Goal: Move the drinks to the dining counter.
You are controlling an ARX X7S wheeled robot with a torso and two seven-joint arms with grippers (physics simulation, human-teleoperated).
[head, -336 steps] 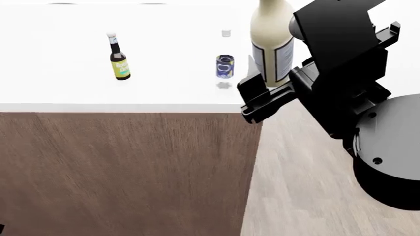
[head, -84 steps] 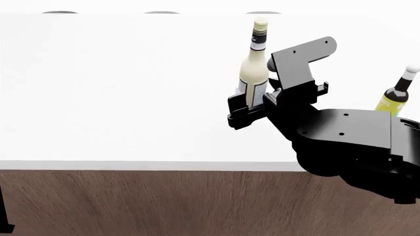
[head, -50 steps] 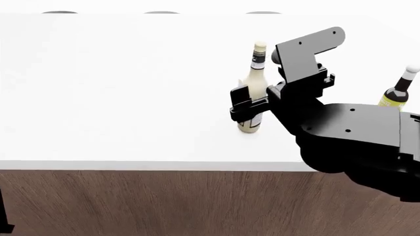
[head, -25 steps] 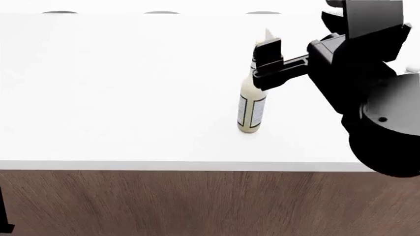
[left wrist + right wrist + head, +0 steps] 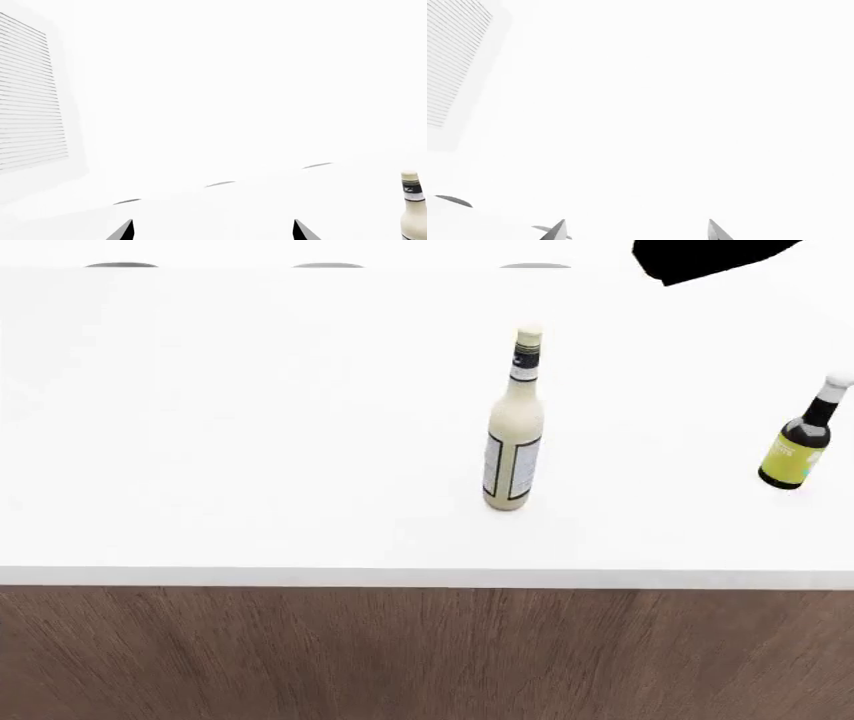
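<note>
Two drinks stand upright on the dining counter (image 5: 240,440), a white slab over a brown wood-grain front. The tall cream bottle (image 5: 514,430) with a white label is near the middle, free of any gripper; it also shows at the edge of the left wrist view as the cream bottle (image 5: 413,210). The small dark bottle (image 5: 801,445) with a yellow-green label stands far right. My left gripper (image 5: 212,232) is open with nothing between its tips. My right gripper (image 5: 637,232) is also open and empty, facing white surroundings. Only a black piece of the right arm (image 5: 707,255) shows in the head view.
Three dark ovals (image 5: 327,265) line the counter's far edge. A slatted panel (image 5: 30,100) shows on the white wall in the left wrist view, and the same kind of panel (image 5: 454,65) in the right wrist view. The counter's front edge (image 5: 427,580) runs across the head view.
My right gripper set the cream bottle down on the counter, let go of it and rose up and right, almost out of the head view. The dark bottle is uncovered again.
</note>
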